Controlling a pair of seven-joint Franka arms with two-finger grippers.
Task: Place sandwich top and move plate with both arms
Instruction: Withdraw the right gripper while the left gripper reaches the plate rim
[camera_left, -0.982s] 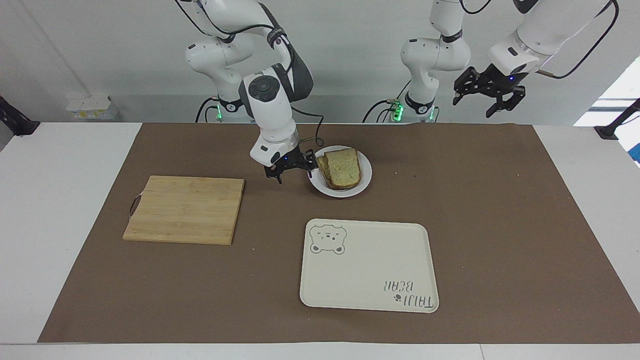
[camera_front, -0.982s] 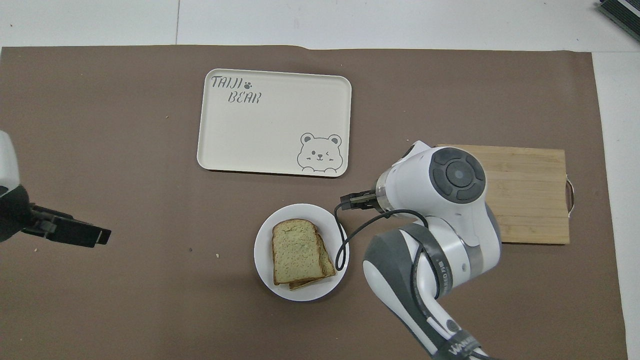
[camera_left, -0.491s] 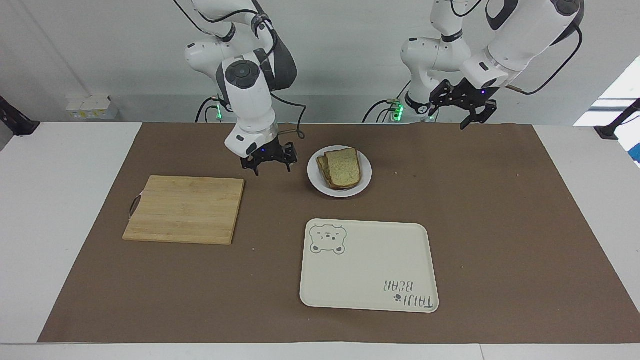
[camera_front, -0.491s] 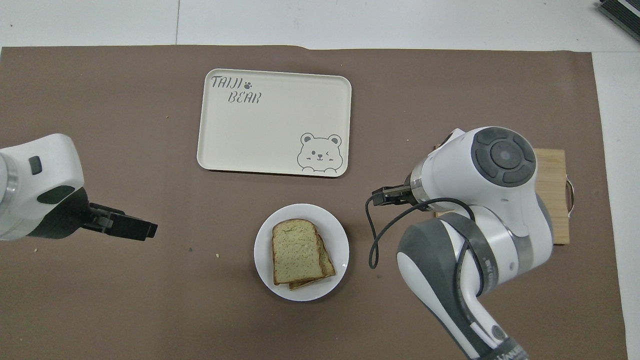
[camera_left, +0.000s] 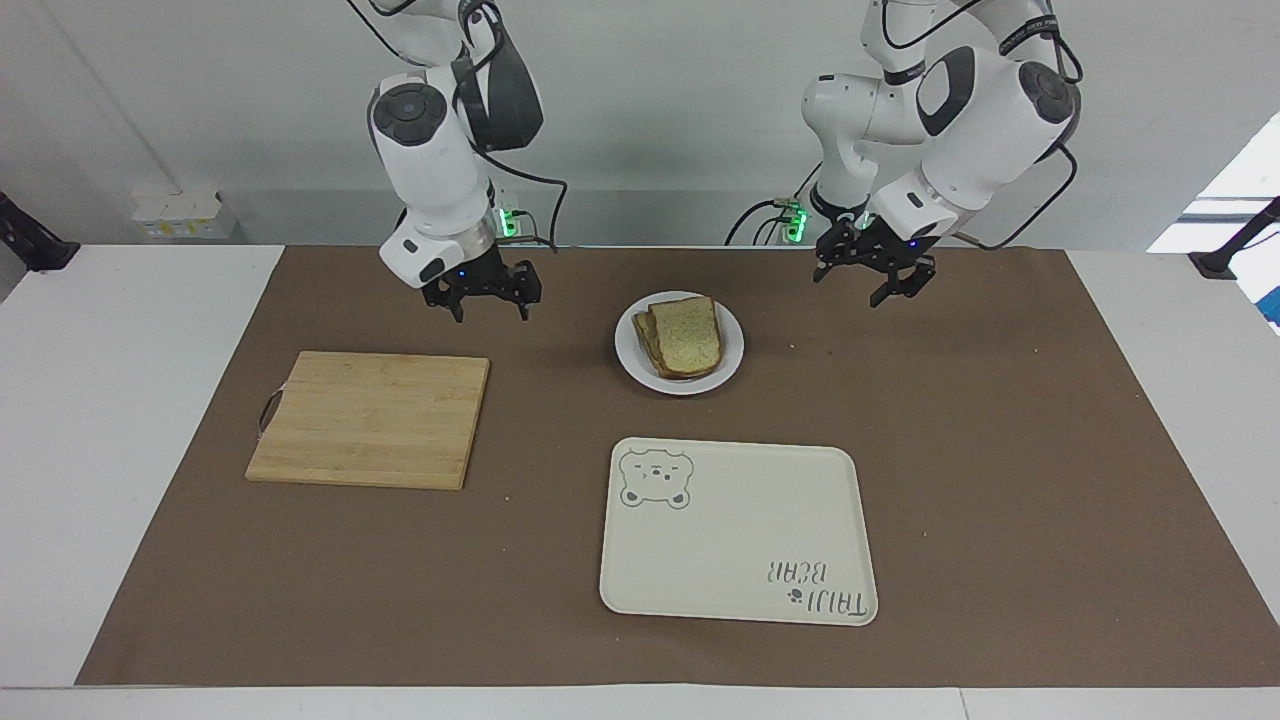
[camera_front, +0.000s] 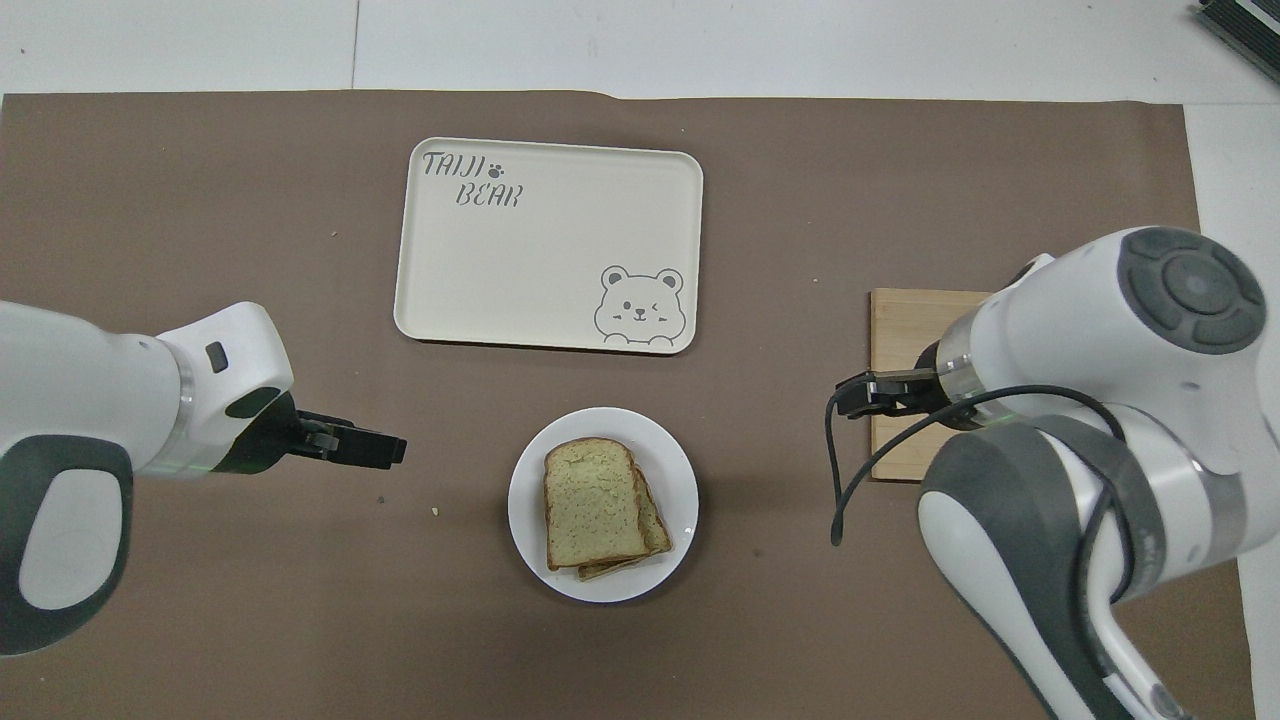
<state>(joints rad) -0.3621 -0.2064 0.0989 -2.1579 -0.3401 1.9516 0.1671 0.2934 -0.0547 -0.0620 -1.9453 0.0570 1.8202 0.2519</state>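
Note:
The small white plate (camera_left: 728, 365) (camera_front: 528, 500) sits on the brown mat, nearer to the robots than the tray. The sandwich top (camera_left: 688, 335) (camera_front: 592, 498), a plain speckled slice, lies on another slice on the plate, a little askew. No gripper touches it. My right gripper (camera_left: 491, 312) (camera_front: 850, 395) is open and empty, in the air over the mat between the plate and the cutting board. My left gripper (camera_left: 870, 290) (camera_front: 385, 452) is open and empty, in the air over the mat beside the plate, toward the left arm's end.
A cream tray with a bear drawing (camera_left: 735, 530) (camera_front: 545, 245) lies farther from the robots than the plate. A wooden cutting board (camera_left: 370, 418) (camera_front: 905, 330) lies toward the right arm's end, partly covered by the right arm in the overhead view.
My right gripper has drawn back from the plate's edge toward the right arm's end and risen. My left gripper has come down and in toward the plate. Plate and bread have not moved.

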